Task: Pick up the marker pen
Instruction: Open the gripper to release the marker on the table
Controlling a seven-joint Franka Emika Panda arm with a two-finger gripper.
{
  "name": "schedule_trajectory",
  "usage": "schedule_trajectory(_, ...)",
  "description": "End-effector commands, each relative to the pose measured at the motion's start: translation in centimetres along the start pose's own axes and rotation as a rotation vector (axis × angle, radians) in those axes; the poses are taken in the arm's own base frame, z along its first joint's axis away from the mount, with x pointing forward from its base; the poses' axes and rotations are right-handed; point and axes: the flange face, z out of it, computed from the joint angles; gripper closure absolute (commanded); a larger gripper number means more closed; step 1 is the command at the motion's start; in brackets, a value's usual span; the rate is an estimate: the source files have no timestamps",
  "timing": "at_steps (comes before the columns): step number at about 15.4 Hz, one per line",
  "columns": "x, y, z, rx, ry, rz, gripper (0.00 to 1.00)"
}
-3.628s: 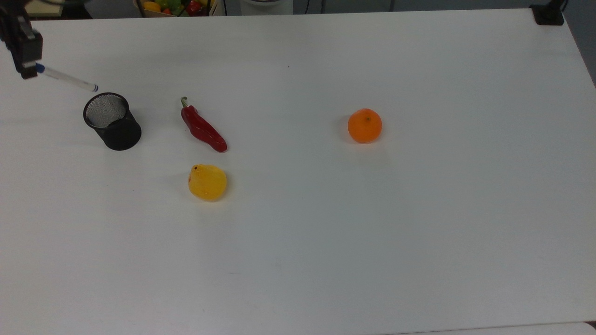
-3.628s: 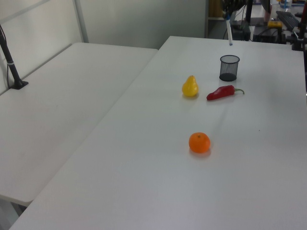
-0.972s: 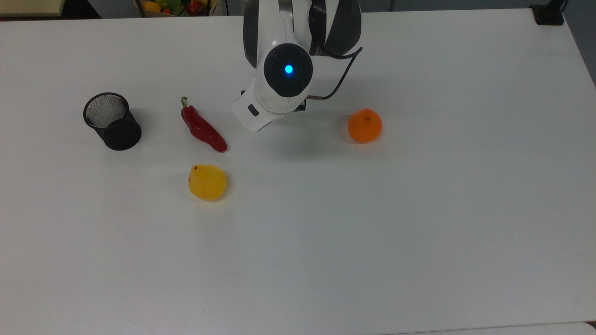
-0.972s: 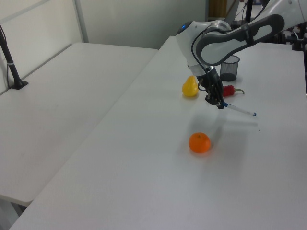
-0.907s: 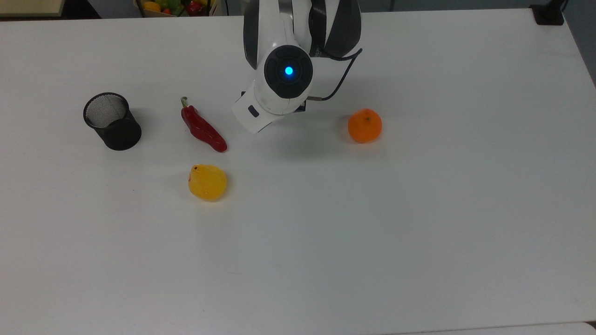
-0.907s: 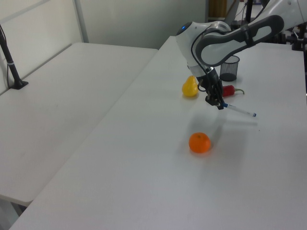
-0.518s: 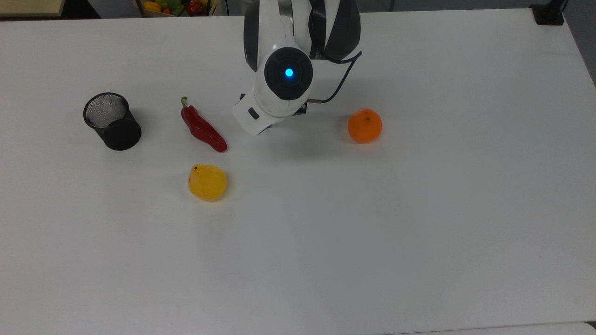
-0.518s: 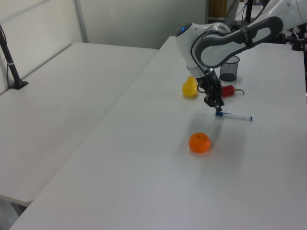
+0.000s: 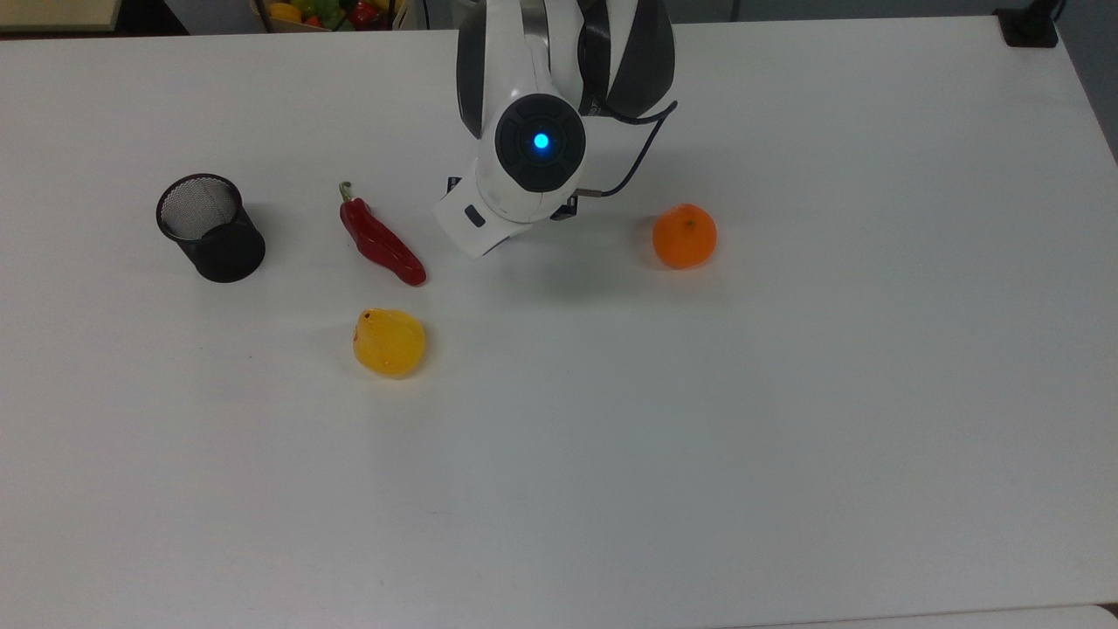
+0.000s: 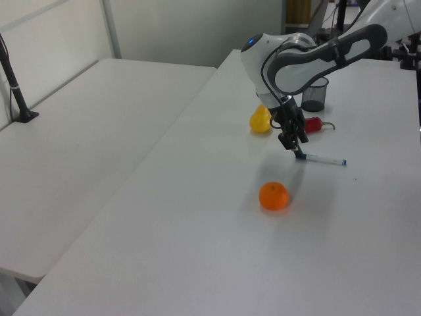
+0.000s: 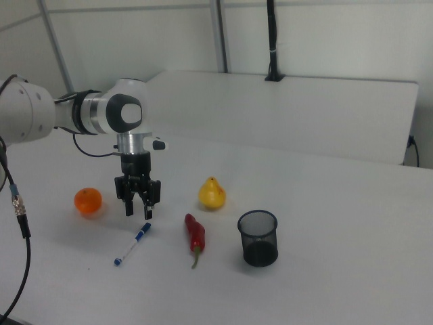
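Note:
The marker pen point(image 11: 132, 245), a slim white barrel with a blue cap, lies flat on the white table point(image 11: 325, 284). In the left view the marker pen point(image 10: 322, 159) lies between the red chilli and the orange. My gripper point(image 11: 138, 212) hangs just above the capped end, pointing down, open, with nothing between its fingers. In the left view the gripper point(image 10: 294, 148) sits a little above the pen's left tip. In the top view the arm's wrist point(image 9: 533, 148) covers that spot.
A red chilli point(image 9: 382, 238), a yellow pear point(image 9: 389, 342) and a black mesh cup point(image 9: 210, 227) lie on the top view's left. An orange point(image 9: 684, 236) sits to the arm's right. A box of toy produce point(image 9: 327, 12) stands beyond the far edge.
The gripper carried the pen from beside the mesh cup to the table's middle. A second ago it held the pen tilted; since then it has opened, the pen lies flat, and the gripper has moved lower.

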Motion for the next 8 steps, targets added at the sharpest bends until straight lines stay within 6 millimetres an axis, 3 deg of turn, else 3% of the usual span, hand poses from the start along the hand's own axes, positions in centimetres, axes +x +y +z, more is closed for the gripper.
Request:
schedule_trajectory(1,-1.7,2.6,-3.6,0.01,0.069,-0.016,0.0)
schedule_trajectory(8,-6.3,11.4,-11.4,0.217,0.211,0.045,0.0)
